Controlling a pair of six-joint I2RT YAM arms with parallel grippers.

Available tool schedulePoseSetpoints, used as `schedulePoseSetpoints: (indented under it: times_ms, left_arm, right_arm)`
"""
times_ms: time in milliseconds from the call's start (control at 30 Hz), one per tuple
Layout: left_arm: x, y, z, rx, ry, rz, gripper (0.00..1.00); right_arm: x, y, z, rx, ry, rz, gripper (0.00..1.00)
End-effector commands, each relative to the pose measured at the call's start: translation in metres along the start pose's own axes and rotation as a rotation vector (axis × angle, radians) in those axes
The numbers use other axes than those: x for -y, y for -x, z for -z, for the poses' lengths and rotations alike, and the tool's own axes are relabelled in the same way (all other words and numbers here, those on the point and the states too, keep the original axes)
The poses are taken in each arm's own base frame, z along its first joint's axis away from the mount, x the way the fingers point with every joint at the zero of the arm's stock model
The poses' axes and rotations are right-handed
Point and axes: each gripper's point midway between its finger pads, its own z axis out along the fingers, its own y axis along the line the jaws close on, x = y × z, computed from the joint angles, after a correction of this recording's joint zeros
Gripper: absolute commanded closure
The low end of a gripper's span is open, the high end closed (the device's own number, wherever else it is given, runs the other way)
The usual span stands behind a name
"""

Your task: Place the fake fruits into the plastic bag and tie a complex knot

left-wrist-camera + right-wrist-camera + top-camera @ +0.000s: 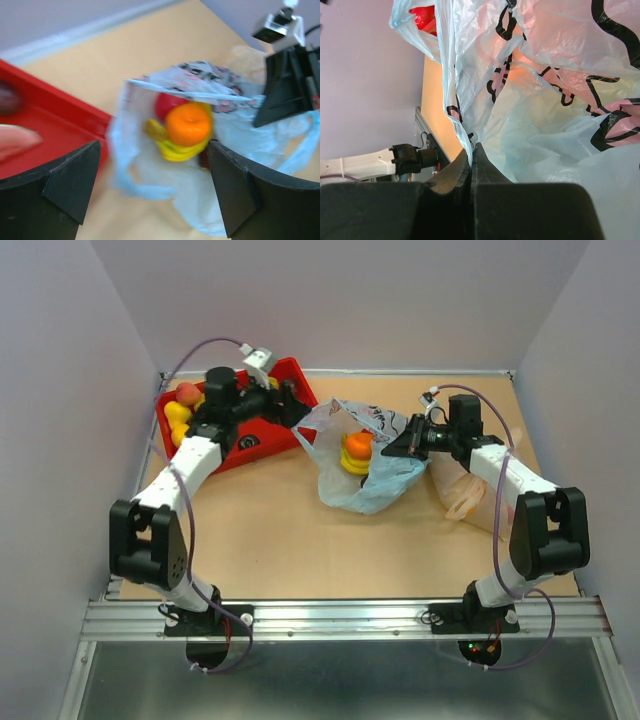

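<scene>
The light-blue plastic bag (355, 475) lies open at mid-table, holding an orange (359, 441) on a yellow banana bunch (353, 462). In the left wrist view the orange (188, 123), the banana bunch (176, 148) and a red fruit (167, 104) sit inside the bag (200, 195). My right gripper (392, 448) is shut on the bag's right rim; the film (545, 100) is pinched at my right gripper (471, 150). My left gripper (292, 403) hangs open and empty over the tray's right end, and its fingers (70, 175) frame the bag. More fake fruits (182, 405) lie in the tray. No knot shows.
The red tray (262, 430) stands at the back left, with its edge (60, 107) close to the bag. A pale beige bag (462, 490) lies under my right arm. Walls close in the left, back and right sides.
</scene>
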Motion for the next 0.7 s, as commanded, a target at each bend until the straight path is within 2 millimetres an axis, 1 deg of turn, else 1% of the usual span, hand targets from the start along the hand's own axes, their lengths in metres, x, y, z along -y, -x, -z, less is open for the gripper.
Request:
schedulePoseSetpoints:
  times_ms: [0,33,67,100,133,167,233,267,300,333,367,400,433,500,533,567,600,633,667]
  left_arm:
    - [-0.026,0.044,0.048,0.051,0.149,-0.211,0.02]
    - [-0.049,0.049,0.053,0.018,0.258,-0.288,0.04]
    - [-0.063,0.05,0.055,-0.006,0.31,-0.318,0.05]
    - [-0.077,0.049,0.056,-0.046,0.348,-0.387,0.05]
    - [-0.089,0.048,0.058,-0.076,0.379,-0.409,0.05]
    - [-0.113,0.043,0.058,-0.127,0.42,-0.4,0.07]
    - [-0.138,0.043,0.06,-0.152,0.453,-0.406,0.07]
    - [-0.158,0.044,0.057,-0.184,0.474,-0.41,0.08]
    - [-0.175,0.047,0.062,-0.192,0.51,-0.396,0.08]
    - [-0.188,0.049,0.062,-0.201,0.537,-0.384,0.08]
    - [-0.209,0.053,0.06,-0.214,0.589,-0.363,0.09]
    - [-0.22,0.054,0.059,-0.211,0.61,-0.35,0.09]
    - [-0.238,0.058,0.059,-0.204,0.631,-0.34,0.08]
    - [-0.258,0.059,0.06,-0.21,0.692,-0.334,0.06]
    - [-0.275,0.045,0.055,-0.237,0.704,-0.316,0.05]
    - [-0.281,0.056,0.056,-0.224,0.716,-0.324,0.05]
    - [-0.288,0.055,0.055,-0.221,0.726,-0.315,0.04]
    - [-0.301,0.052,0.051,-0.224,0.736,-0.307,0.04]
    - [-0.306,0.051,0.049,-0.227,0.74,-0.303,0.04]
  right_arm:
    - [0.008,0.002,-0.002,0.021,-0.001,0.022,1.0]
    - [0.008,0.003,-0.003,0.025,0.002,0.02,1.0]
    - [0.008,0.003,-0.003,0.025,0.002,0.017,0.99]
    - [0.008,0.004,-0.004,0.027,0.004,0.019,1.0]
    - [0.008,0.005,-0.003,0.029,0.004,0.019,0.99]
    - [0.008,0.005,-0.004,0.029,0.005,0.019,1.0]
    - [0.004,0.007,-0.002,0.035,0.009,0.028,1.0]
    - [0.003,0.007,-0.002,0.035,0.013,0.032,1.0]
    - [0.001,0.007,-0.001,0.036,0.016,0.037,1.0]
    - [-0.001,0.008,0.0,0.038,0.019,0.042,1.0]
    - [-0.001,0.008,0.001,0.039,0.02,0.042,0.99]
    - [-0.002,0.008,0.0,0.038,0.021,0.044,1.0]
    - [-0.001,0.008,0.0,0.034,0.022,0.04,1.0]
    - [0.001,0.006,-0.001,0.028,0.023,0.038,1.0]
    - [0.001,0.005,-0.002,0.027,0.022,0.034,1.0]
    - [0.003,0.005,-0.002,0.024,0.021,0.032,0.99]
    - [0.003,0.004,-0.003,0.021,0.022,0.03,1.0]
    - [0.005,0.004,-0.003,0.021,0.02,0.027,1.0]
    - [0.005,0.004,-0.003,0.02,0.022,0.029,1.0]
